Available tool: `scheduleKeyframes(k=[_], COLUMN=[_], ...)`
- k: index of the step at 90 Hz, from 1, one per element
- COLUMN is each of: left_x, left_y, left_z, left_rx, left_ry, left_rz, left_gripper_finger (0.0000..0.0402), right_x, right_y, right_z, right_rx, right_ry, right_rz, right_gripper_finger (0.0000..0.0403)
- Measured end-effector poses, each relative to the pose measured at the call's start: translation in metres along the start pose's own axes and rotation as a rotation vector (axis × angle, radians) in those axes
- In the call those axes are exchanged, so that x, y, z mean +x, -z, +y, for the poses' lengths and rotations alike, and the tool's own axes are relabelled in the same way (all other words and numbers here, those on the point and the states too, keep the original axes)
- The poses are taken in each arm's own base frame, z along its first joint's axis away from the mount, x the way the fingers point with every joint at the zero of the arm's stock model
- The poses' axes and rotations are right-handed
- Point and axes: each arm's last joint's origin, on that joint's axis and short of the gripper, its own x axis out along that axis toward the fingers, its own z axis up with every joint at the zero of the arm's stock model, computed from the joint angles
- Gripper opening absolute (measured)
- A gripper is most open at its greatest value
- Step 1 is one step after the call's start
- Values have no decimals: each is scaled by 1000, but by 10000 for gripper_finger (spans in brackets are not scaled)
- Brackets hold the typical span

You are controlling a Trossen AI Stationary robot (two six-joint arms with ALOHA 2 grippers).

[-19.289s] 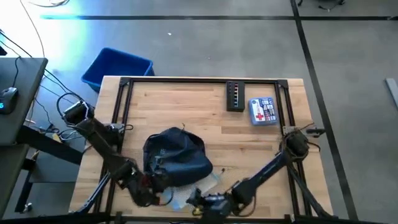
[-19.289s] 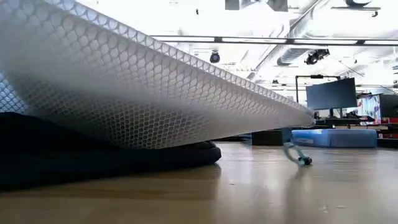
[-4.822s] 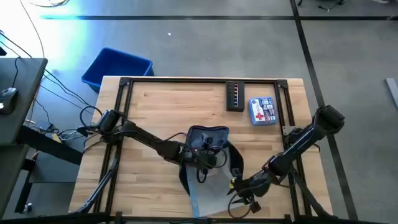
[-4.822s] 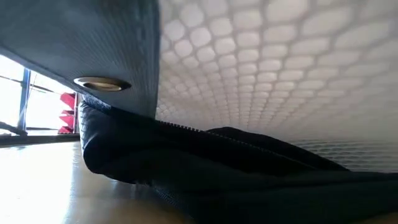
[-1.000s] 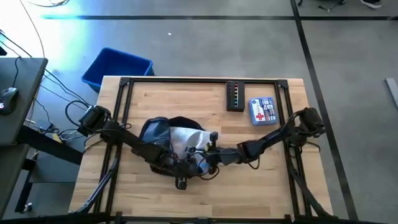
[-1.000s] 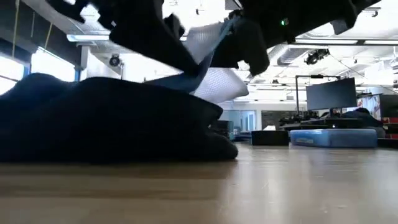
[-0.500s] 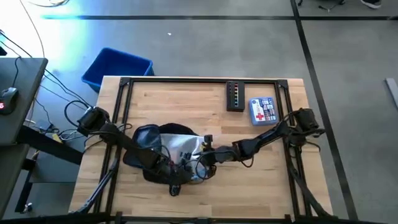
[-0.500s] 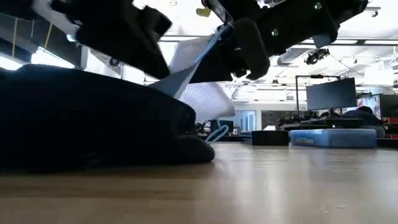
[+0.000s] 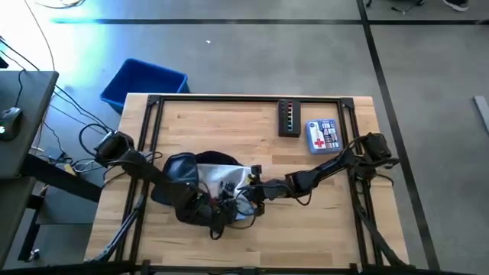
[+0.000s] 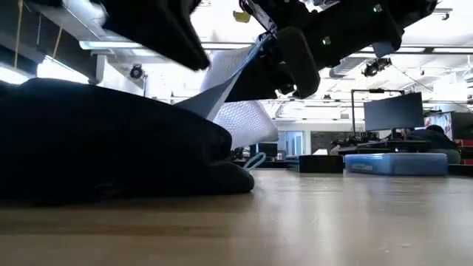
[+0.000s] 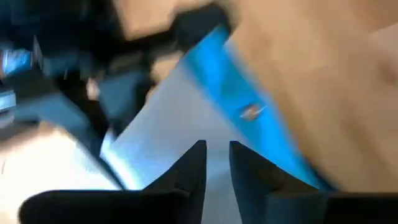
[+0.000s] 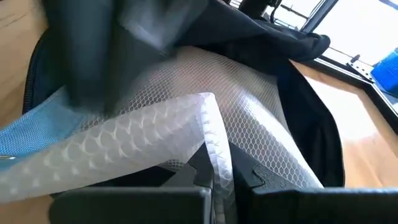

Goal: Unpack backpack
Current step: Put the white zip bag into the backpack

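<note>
Wooden worktop [image 9: 229, 126] carries everything, and the navy backpack [image 9: 182, 174] slumps on it toward my left side, its mouth turned to the middle. By my reckoning the unpacking is partly done: a black case [image 9: 289, 118] and a first-aid box [image 9: 322, 136] already sit together at the far edge, well apart from the bag. What I am on now is the clear honeycomb-textured pouch [image 12: 205, 134] with its blue edge, half out of the backpack's opening and not yet free. My right jaws [image 12: 214, 171] are pinched tight on a fold of that pouch. My left jaws [image 11: 217, 163] are narrowed to a slim gap above the pouch's blue border; I cannot tell whether they hold anything. Whether more remains inside the bag is hidden from me.
</note>
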Motion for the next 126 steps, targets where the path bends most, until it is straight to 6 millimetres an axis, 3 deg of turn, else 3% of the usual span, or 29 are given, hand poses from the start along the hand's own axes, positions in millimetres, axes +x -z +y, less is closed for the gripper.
scheduleKeyframes(k=[23, 52, 91, 126], left_x=[17, 6, 47, 32], left_y=[8, 11, 20, 21], left_z=[19, 7, 19, 0], left_rx=[-137, -198, -230, -219], left_ry=[-40, -140, -170, -414], left_rz=[3, 38, 36, 0], left_gripper_finger=[77, 78, 78, 78], right_x=[0, -1, -1, -7], right_y=[4, 6, 10, 9], right_z=[1, 2, 4, 14], right_rx=[-15, -31, -44, -97], right_ry=[-8, -16, -13, -11], right_rz=[37, 63, 93, 122], right_gripper_finger=[0, 0, 0, 0])
